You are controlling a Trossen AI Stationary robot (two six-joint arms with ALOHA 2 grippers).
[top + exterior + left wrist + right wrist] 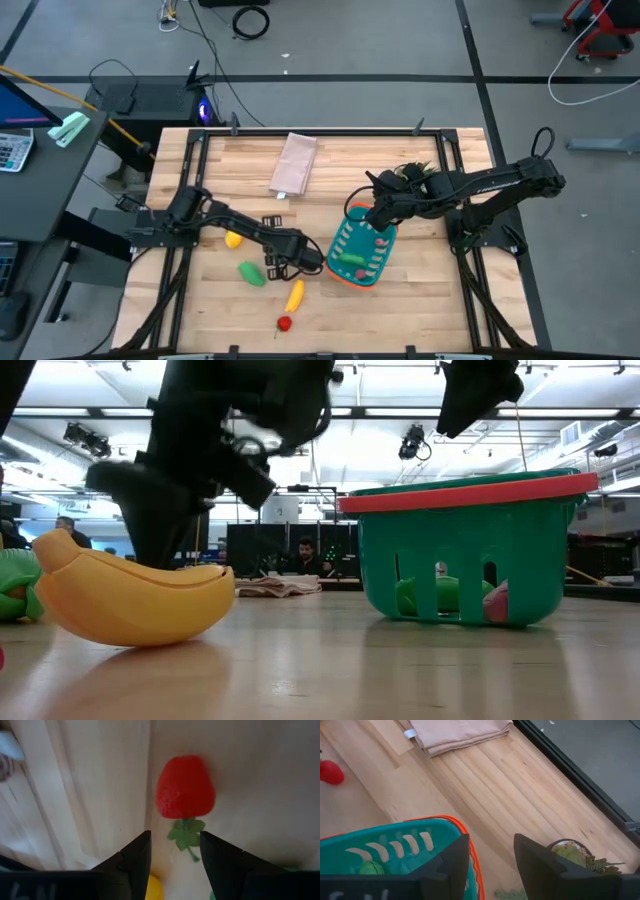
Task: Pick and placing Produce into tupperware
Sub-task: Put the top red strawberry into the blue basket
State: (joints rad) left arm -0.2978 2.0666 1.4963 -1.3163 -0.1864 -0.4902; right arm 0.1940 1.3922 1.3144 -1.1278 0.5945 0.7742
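My left gripper (172, 857) open over strawberry (185, 787): looks light, rigid, slick plastic; pinch across body, not leaf. Right gripper (490, 862) open, empty, above basket (447, 822) far rim.

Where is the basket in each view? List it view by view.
High: basket right of centre, under the right gripper.
Low: basket at right, standing on the table.
Left wrist: not in it.
Right wrist: basket at the lower left, by the fingers.
Shared landmark: the cloth, also in the low view and right wrist view.
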